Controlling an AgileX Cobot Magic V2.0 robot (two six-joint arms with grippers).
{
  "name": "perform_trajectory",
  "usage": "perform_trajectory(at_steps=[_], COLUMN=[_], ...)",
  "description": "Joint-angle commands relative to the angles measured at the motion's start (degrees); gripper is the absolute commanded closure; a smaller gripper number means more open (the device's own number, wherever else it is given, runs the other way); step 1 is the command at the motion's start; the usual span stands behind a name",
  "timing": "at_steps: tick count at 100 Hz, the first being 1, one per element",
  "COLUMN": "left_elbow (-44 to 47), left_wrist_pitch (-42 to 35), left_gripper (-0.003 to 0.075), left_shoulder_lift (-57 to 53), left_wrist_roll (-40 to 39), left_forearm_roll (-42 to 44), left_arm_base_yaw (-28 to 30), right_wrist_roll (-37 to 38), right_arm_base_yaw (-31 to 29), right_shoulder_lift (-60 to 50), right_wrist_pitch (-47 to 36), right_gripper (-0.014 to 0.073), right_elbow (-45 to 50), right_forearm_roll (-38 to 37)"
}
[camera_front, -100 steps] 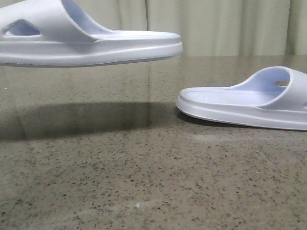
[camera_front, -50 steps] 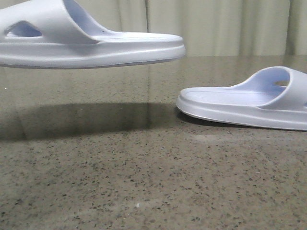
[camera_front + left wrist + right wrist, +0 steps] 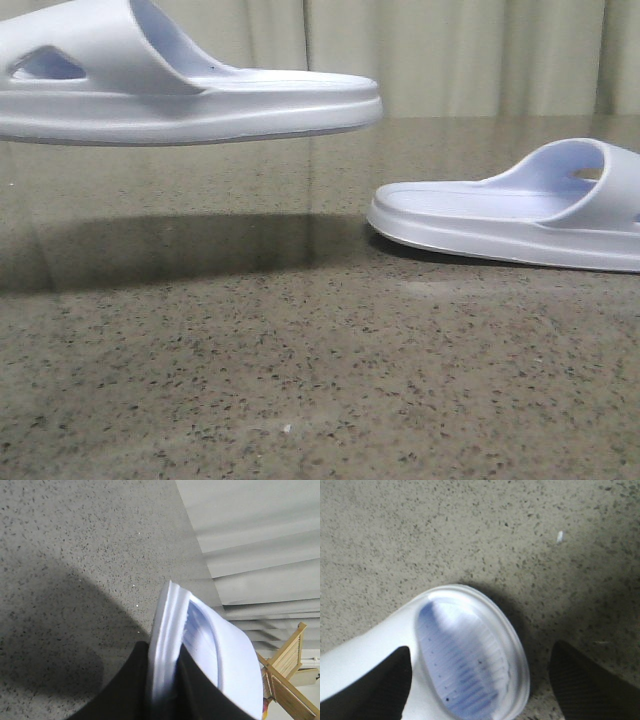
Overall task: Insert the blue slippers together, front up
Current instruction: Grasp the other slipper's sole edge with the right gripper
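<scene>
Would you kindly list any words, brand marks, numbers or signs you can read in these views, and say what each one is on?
None: no view shows readable text.
Lifted slipper, held in the left gripper: plain strap and sole edge, no mark visible.
Slipper on the table: its ribbed footbed shows only ridges and small dark specks, no lettering.
Speckled table and curtain: unmarked.

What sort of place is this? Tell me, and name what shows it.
Probably an indoor lab or staged room: a speckled stone-look tabletop, pale pleated curtains behind it, and a wooden chair to one side. Only the blue slippers are laid out.
</scene>
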Motion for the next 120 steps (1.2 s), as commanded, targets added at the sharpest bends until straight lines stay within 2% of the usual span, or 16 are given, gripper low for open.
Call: perform_trajectory(at_steps=[1,79,102,120], left_elbow=[-1.44,-1.44,-1.44,-1.44], left_wrist_pitch=[0.58,-0.40,-0.50,-0.50], left_gripper=[0.0704,0.0704,0.0704,0.0704], left_shoulder_lift=[-0.49,-0.49,-0.49,-0.49], left_wrist_roll=[0.09,0.09,0.09,0.09], left_forearm_roll=[-2.64,-2.56,-2.42,-2.42], left_arm_base_yaw=[-0.53,-0.53,-0.53,-0.53], right_wrist_roll=[0.09,1.64,1.64,1.64], right_arm_base_yaw=[-0.02,-0.02,-0.02,-0.02], right_shoulder_lift=[-0.32,2.54,2.54,2.54], right_wrist_pitch=[-4.87,-8.91,-10.21,-10.81], right_gripper=[0.0098,0.0100,0.0239,0.0247], right_elbow=[-1.49,0.58,1.21,1.21], right_forearm_roll=[1.25,4.38,6.17,6.34])
